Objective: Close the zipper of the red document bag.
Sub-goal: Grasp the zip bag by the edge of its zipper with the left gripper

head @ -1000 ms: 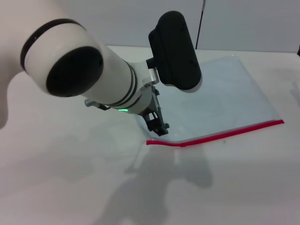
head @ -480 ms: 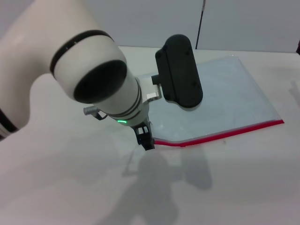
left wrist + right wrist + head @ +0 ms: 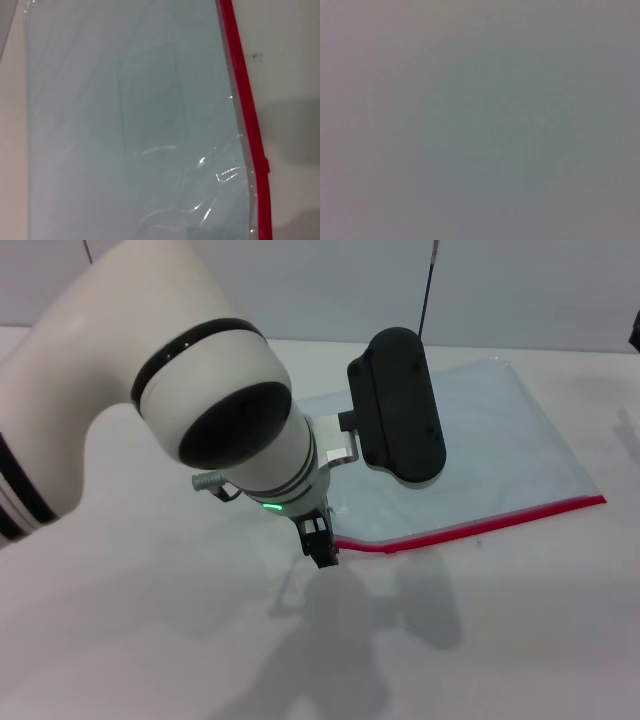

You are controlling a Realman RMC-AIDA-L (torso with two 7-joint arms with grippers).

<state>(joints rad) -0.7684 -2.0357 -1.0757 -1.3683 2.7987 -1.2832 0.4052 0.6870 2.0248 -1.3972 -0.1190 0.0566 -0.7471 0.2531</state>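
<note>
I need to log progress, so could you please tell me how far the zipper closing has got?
Done: left end effector sits at the near-left end of the zipper on the red document bag. In hand: hovering there, still open. Left: the run along the red strip. Right arm out of view.

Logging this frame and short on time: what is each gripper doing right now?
Left gripper: at the near-left end of the zipper of the red document bag; open.
Right gripper: not in view.
</note>
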